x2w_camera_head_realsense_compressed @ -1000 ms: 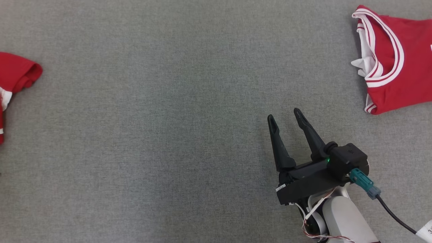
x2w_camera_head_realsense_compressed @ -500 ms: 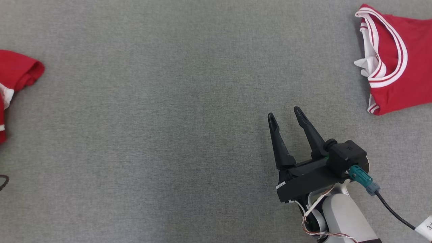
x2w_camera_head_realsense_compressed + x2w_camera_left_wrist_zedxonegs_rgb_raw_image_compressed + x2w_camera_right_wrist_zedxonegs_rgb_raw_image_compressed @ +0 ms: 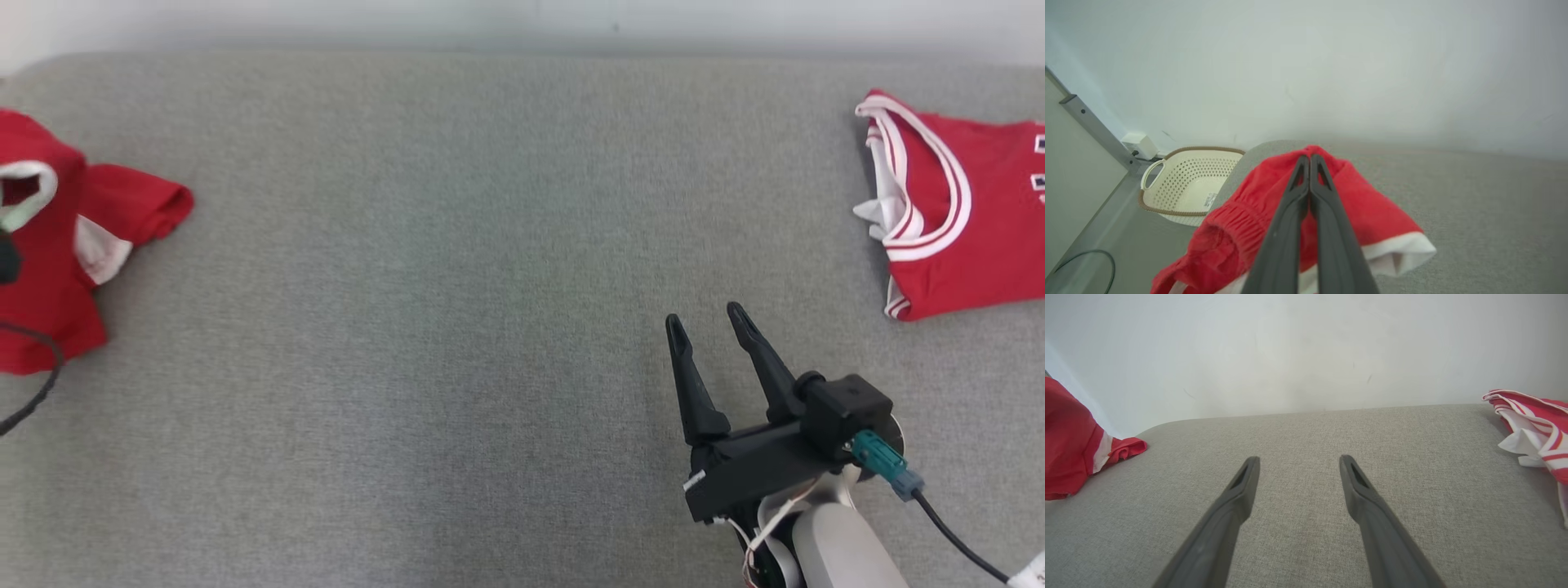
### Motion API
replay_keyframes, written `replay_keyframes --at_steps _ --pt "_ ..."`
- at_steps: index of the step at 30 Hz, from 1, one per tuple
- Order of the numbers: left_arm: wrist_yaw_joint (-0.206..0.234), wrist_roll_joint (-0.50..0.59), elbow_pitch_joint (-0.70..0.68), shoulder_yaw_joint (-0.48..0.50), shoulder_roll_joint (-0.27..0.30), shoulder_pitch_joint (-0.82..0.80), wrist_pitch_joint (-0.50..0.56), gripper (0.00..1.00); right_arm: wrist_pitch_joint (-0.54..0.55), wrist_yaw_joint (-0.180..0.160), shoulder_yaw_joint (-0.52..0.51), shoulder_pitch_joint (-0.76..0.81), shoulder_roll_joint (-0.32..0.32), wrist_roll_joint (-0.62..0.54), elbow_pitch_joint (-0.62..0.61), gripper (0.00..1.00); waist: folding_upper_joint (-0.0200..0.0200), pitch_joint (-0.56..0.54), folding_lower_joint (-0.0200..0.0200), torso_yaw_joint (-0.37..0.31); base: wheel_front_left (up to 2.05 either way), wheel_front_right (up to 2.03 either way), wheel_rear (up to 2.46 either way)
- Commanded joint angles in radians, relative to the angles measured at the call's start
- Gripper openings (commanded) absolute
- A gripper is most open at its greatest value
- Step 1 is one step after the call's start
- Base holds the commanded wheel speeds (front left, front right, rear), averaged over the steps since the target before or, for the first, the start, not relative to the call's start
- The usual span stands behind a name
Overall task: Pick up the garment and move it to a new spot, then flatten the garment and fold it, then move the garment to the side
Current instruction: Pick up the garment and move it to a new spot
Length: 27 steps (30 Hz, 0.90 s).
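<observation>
The garment [image 3: 1372,212] is red with white trim and an elastic band. My left gripper [image 3: 1309,157] is shut on its top fold and holds that part up off the grey table [image 3: 1474,196]. In the head view the garment [image 3: 49,278] sits bunched at the far left edge. My right gripper [image 3: 705,317] stands open over bare table at the lower right, nothing between its fingers. The right wrist view has the same open gripper [image 3: 1299,458], with the garment [image 3: 1069,449] far to its left.
A second red jersey [image 3: 971,237] with white stripes lies folded at the table's right end, also in the right wrist view [image 3: 1535,416]. A cream perforated basket [image 3: 1180,185] stands on the floor beyond the table's left end. A pale wall runs behind the table.
My left gripper has shut on the garment, which now stands higher and more bunched. The head camera has tilted, bringing the table's far edge into view. The right gripper stays open.
</observation>
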Motion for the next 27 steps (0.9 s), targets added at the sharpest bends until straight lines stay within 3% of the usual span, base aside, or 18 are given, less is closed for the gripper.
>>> replay_keyframes --at_steps 1,15,27 --pt "-0.010 0.007 -0.023 -0.014 -0.010 -0.017 -0.015 0.00 0.002 0.000 -0.007 0.025 0.000 0.004 0.002 1.00 0.0000 -0.057 0.0001 0.023 0.00 0.00 0.00" --pt "-0.033 -0.032 -0.299 -0.111 -0.088 -0.069 0.033 0.00 -0.005 0.000 -0.061 0.096 0.000 0.019 -0.012 1.00 0.0000 -0.139 0.0001 0.010 0.00 0.00 0.00" --pt "-0.038 -0.088 -0.520 -0.220 -0.209 -0.070 0.135 0.00 -0.039 0.000 -0.076 0.105 0.000 0.053 0.011 1.00 0.0000 -0.151 0.0001 -0.083 0.00 0.00 0.00"
